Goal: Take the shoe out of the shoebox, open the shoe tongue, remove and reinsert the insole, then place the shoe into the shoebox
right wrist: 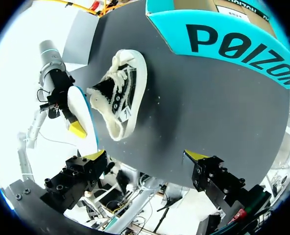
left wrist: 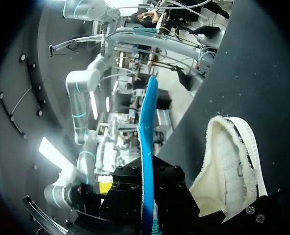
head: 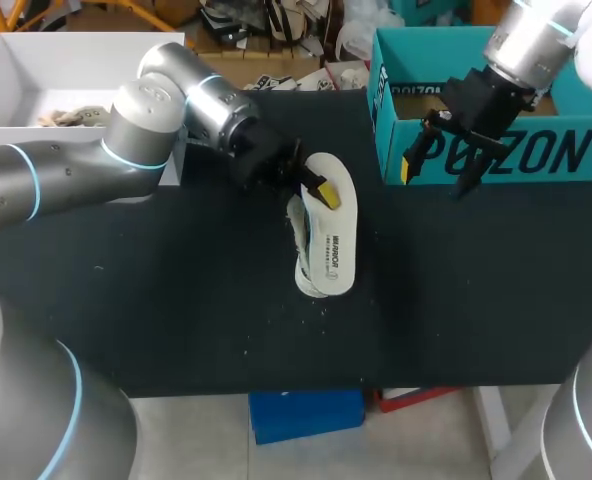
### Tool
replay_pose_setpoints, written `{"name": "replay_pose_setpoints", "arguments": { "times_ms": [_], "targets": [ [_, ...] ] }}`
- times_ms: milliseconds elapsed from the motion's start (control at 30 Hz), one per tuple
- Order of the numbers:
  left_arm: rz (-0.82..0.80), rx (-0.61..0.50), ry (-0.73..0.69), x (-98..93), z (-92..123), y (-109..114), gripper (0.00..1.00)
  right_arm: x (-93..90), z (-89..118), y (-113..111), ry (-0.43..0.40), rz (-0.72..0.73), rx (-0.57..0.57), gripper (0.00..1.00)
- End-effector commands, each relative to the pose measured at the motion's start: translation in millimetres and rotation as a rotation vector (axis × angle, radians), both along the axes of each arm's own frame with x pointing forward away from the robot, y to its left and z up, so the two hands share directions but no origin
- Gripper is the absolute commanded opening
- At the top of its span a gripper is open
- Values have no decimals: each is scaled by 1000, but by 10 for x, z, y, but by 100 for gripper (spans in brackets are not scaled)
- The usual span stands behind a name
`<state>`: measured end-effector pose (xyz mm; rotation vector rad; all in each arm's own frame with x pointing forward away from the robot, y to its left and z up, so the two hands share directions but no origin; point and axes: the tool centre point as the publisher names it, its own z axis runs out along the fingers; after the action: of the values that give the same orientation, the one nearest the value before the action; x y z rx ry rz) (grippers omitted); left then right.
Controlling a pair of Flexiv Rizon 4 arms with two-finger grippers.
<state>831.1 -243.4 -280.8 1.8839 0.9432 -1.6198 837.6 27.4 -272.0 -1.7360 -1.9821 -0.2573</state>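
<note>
Lying shoe (right wrist: 120, 93), seemingly just beside left pincer (head: 321, 188)

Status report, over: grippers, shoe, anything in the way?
Left gripper shut on insole, out of shoe. Right gripper open by shoebox. Shoe on its side on table. Nothing between shoe and shoebox.
</note>
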Motion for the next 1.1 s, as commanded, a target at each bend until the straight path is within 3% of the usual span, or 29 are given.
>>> {"name": "replay_pose_setpoints", "arguments": {
  "times_ms": [33, 233, 333, 833, 1100],
  "targets": [
    [-2, -4, -1, -3, -8, -13, 0, -59, -73, -5, -13, 42, 233, 100],
    [-6, -3, -2, 2, -6, -17, 0, -142, -235, 94, -21, 138, 600, 100],
    [-6, -3, -3, 4, -3, -16, 0, -157, -271, 147, -22, 191, 907, 100],
    [-8, -9, -1, 11, -13, -17, 0, -187, -289, 139, -25, 153, 921, 100],
    [-9, -8, -1, 11, -16, -22, 0, -228, -265, 109, -48, 41, 742, 100]
  ]
}}
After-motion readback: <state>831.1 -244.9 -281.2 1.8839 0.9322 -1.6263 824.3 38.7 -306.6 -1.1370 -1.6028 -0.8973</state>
